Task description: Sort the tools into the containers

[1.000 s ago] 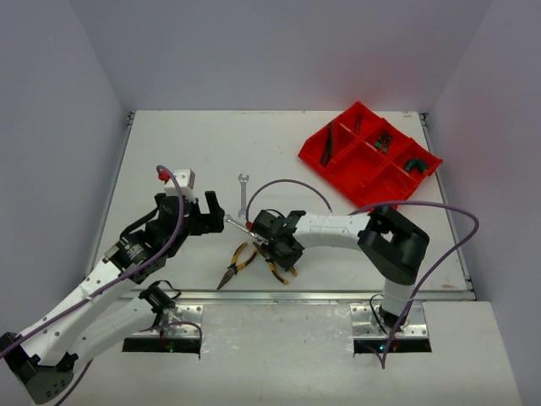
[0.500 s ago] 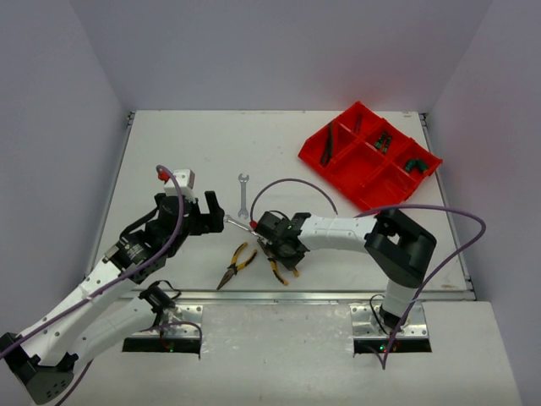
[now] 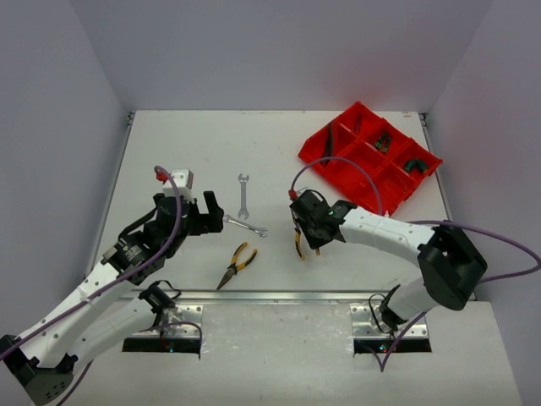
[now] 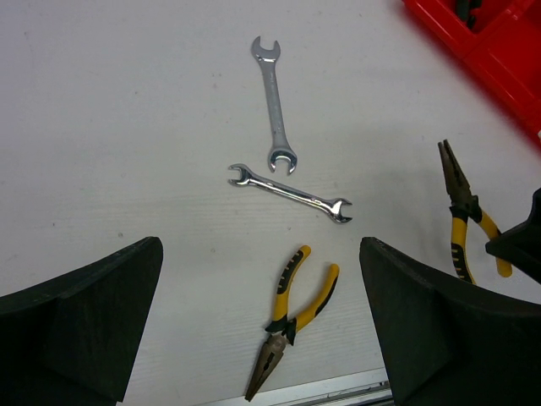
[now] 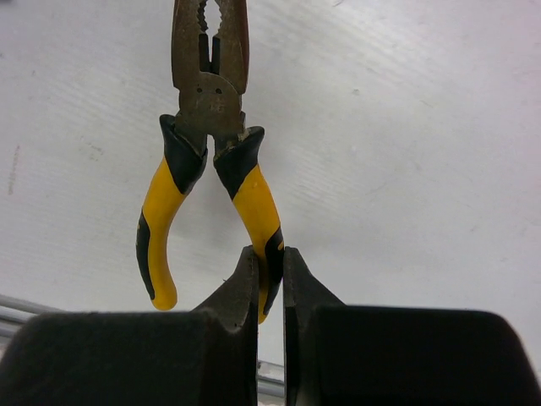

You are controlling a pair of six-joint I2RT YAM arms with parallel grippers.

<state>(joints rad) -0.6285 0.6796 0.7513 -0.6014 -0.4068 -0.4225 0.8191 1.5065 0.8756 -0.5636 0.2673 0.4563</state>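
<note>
Yellow rubber with black trim covers the handles of the steel pliers (image 5: 209,101) held by the right gripper (image 5: 270,262). Its jaws are pinched narrow on the lower end of one handle only, so the other handle hangs free and the nose points away from the wrist. The pliers hang over the white table (image 3: 186,144) near its front middle, apparently just clear of the surface, though the overhead view is too coarse to confirm the gap. The bright red plastic divided tray (image 3: 369,156) sits well apart at the far right, with dark tools in several compartments. The step in hand is judged to be the carry to that tray. Because the grip is off-centre, the tool may pivot or slip: move the arm smoothly, keep the wrist level, lift the nose above the tray wall before crossing it, and release only when the whole tool is low inside one compartment. The left gripper (image 3: 213,213) hovers with its jaws spread wide, holding nothing. Below it, a second pair of yellow-handled pliers (image 4: 290,326), a long silver open-end wrench (image 4: 275,101) and a shorter silver wrench (image 4: 290,193) lie on the table.
</note>
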